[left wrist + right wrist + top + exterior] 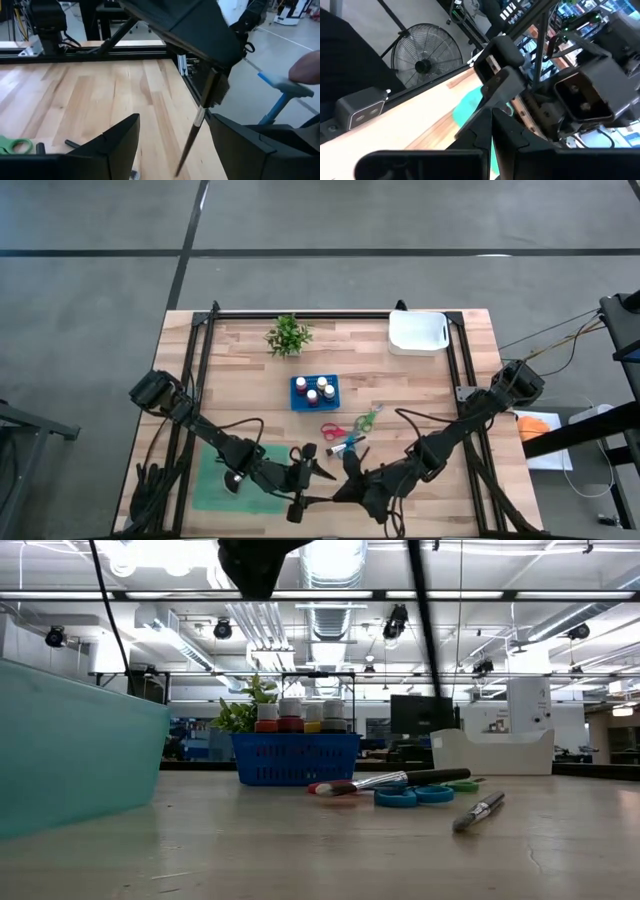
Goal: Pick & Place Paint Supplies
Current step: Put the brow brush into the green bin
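Note:
My right gripper (349,472) hangs over the table's near edge, shut on a thin dark brush (194,137). My left gripper (173,120) faces it from the left, open; its fingers stand on either side of the brush handle without touching. A blue basket (315,392) at mid-table holds several paint bottles (291,714). Red scissors (334,430), green scissors (368,418) and blue-handled scissors (414,796) lie flat on the wood with another brush (480,810). The green tray (228,477) lies under the left arm. My right gripper (216,89) pinches the brush by its upper end (209,90), just above the silver ferrule (200,118). The fingers come from above, slanting down. The brush is lifted clear and hangs tilted below them, its dark handle tip (180,167) lowest.
A white bin (417,332) stands at the far right corner and a small potted plant (288,335) at the far middle. Black frame rails (203,350) run along the table's sides. Bare wood shows between the plant and the basket. A person's hand (306,67) shows beyond the table.

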Available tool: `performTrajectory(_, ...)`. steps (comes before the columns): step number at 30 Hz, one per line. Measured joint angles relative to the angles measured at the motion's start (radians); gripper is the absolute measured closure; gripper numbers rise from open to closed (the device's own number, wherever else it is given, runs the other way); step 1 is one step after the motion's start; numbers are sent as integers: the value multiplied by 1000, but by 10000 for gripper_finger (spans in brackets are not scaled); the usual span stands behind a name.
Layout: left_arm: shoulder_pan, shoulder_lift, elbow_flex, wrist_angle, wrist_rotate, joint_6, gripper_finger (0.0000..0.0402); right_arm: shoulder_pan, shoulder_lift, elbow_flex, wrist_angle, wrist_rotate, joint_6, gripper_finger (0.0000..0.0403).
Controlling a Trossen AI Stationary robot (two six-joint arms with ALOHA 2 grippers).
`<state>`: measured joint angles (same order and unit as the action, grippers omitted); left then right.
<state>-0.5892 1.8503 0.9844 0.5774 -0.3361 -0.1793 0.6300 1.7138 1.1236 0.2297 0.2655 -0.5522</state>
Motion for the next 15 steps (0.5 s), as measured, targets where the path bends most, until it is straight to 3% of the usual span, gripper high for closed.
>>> performTrajectory(11, 17, 0, 0, 8, 54, -61, 154, 0, -2, 0, 23, 42, -20, 395)
performTrajectory(15, 26, 0, 16, -13, 53, -108, 215, -1, -2, 0, 34, 45, -20, 395)
